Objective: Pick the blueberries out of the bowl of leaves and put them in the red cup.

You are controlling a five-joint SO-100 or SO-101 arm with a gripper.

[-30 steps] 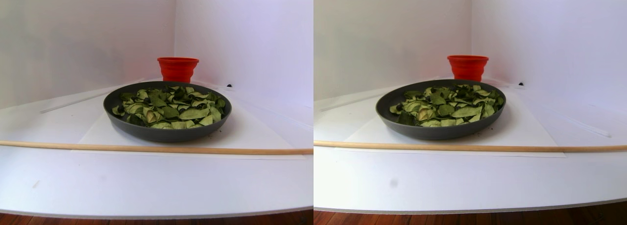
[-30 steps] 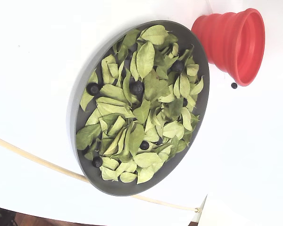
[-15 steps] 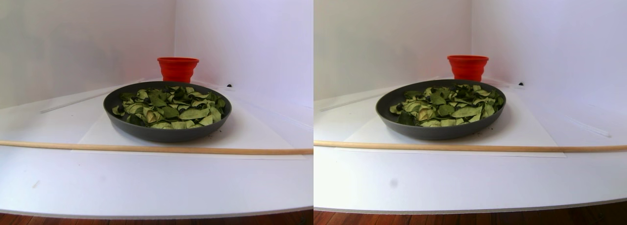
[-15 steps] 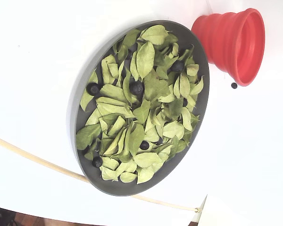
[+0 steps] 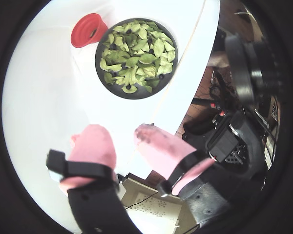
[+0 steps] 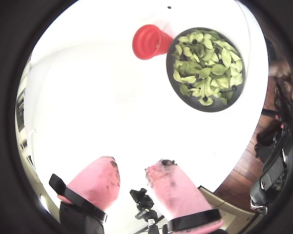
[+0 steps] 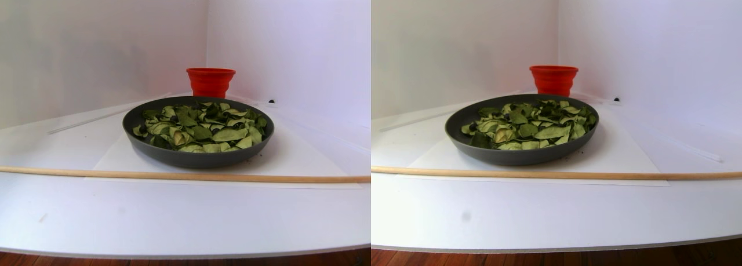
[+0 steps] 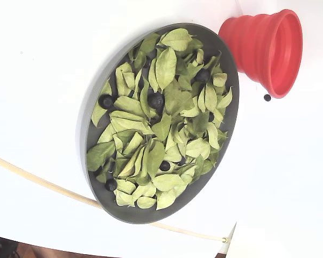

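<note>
Grey bowl point(image 5: 103, 78) well beyond hand point(image 5: 121, 139), fingers point(image 5: 95, 146) parted

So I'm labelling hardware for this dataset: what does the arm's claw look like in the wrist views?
The claw has two rounded fingers wrapped in pink, fabric-like covers, smudged dark at the tips. Black straps band each cover near its base, above black finger bodies. The same pink, strapped fingers show in both wrist views.

You will find no legible text, label, brand, number or sign in any view. A printed sheet point(image 5: 158, 209) at 6 o'clock in a wrist view carries rows of marks too small to read.
</note>
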